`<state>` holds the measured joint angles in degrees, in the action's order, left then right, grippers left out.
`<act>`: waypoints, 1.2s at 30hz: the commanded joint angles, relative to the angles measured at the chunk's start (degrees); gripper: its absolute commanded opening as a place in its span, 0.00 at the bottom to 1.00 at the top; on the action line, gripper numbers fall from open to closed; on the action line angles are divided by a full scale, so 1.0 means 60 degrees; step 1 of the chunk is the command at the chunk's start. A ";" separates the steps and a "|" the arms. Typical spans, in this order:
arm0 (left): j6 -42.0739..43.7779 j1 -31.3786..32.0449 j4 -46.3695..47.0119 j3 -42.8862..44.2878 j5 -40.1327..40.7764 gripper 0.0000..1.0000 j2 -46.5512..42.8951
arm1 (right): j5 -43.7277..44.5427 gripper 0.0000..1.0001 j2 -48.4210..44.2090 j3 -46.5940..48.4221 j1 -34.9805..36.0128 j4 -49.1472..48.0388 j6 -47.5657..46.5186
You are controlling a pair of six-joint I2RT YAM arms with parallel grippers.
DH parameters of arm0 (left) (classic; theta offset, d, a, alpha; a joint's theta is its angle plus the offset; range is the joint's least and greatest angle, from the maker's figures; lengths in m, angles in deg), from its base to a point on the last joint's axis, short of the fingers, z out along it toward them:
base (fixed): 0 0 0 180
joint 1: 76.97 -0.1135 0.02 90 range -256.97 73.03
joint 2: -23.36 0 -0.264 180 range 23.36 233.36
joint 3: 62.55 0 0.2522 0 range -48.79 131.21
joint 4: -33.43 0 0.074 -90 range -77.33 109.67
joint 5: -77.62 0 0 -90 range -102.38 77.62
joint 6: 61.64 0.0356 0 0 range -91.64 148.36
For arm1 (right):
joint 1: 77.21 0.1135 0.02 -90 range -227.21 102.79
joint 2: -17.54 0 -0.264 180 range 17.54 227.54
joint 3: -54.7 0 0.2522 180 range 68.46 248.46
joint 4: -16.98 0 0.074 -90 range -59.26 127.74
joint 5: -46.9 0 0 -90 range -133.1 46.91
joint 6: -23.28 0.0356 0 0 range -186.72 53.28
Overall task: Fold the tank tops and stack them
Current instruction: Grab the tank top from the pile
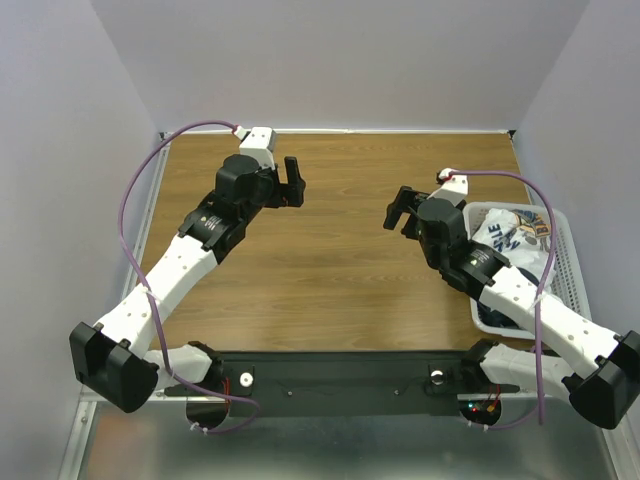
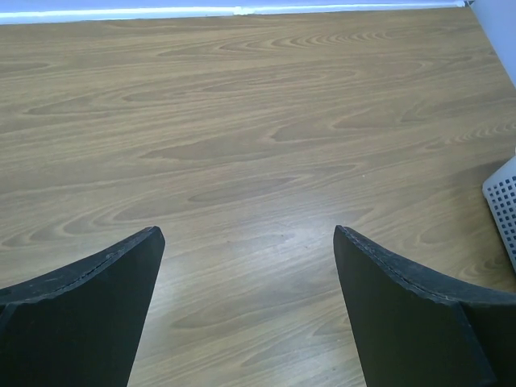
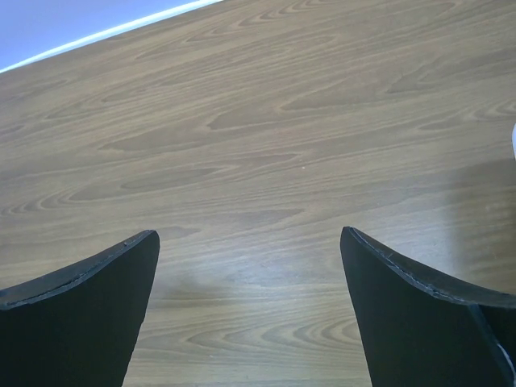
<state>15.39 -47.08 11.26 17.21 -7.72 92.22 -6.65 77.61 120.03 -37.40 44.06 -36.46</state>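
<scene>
Hovering above the brown wood-grain tabletop (image 1: 330,285), both arms reach toward the far side, well apart from each other.

Left gripper (image 1: 293,180): black fingers spread wide, nothing between them. Its wrist view shows only wood grain under the gap.

Right gripper (image 1: 398,212): fingers likewise apart, holding nothing, near the white plastic mesh basket (image 1: 572,262) at the table's right edge.

Tank tops sit bunched inside that basket. The crumpled white tank top with blue-orange print (image 1: 512,234) lies uppermost. Dark cloth (image 1: 497,318) shows at the near end, partly hidden behind the right arm.
</scene>
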 commanded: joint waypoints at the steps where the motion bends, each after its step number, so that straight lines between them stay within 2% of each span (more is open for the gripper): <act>1: -0.0006 -0.0016 0.0463 -0.0086 -0.0045 0.99 -0.0329 | 0.0327 1.00 -0.0110 0.0237 0.0000 0.0006 -0.0180; 7: -0.0050 -0.0016 0.0449 -0.0101 -0.0177 0.99 -0.0329 | 0.0297 1.00 0.0167 0.0662 0.0000 0.0518 -0.0224; 10: -0.0094 -0.0016 0.0434 -0.0072 -0.0221 0.99 -0.0329 | 0.1336 1.00 0.1015 0.1494 -0.0101 0.1628 -0.0151; 12: -0.0138 -0.0030 0.0419 -0.0072 -0.0221 0.99 -0.0329 | 0.0903 1.00 0.1543 0.2432 -0.1079 0.2888 0.0083; 13: -0.0152 -0.0045 0.0405 -0.0072 -0.0236 0.99 -0.0329 | 0.0478 1.00 0.1748 0.2566 -0.2186 0.3080 0.0170; 15: -0.0182 -0.0045 0.0346 -0.0042 -0.0236 0.99 -0.0329 | -0.0169 1.00 0.1721 0.2567 -0.3159 0.3185 0.0157; 19: -0.0240 -0.0089 0.0360 -0.0028 -0.0236 0.99 -0.0475 | 0.0516 1.00 0.1589 0.2289 -0.4348 0.3258 0.0332; 25: -0.0357 -0.0191 0.0390 -0.0042 -0.0411 0.99 -0.0578 | 0.0561 0.94 0.1691 0.1674 -0.6237 0.3302 0.0625; 29: -0.0401 -0.0206 0.0405 -0.0057 -0.0514 0.99 -0.0564 | 0.0751 0.88 0.1926 0.1556 -0.6533 0.3302 0.0757; 36: -0.0445 -0.0235 0.0404 -0.0086 -0.0441 0.99 -0.0563 | 0.1367 0.88 0.2409 0.1161 -0.6591 0.3229 0.1094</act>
<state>13.03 -48.22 11.26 17.19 -10.01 90.62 -2.36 90.62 127.68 -76.76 63.77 -31.94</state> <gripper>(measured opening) 0.986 0.879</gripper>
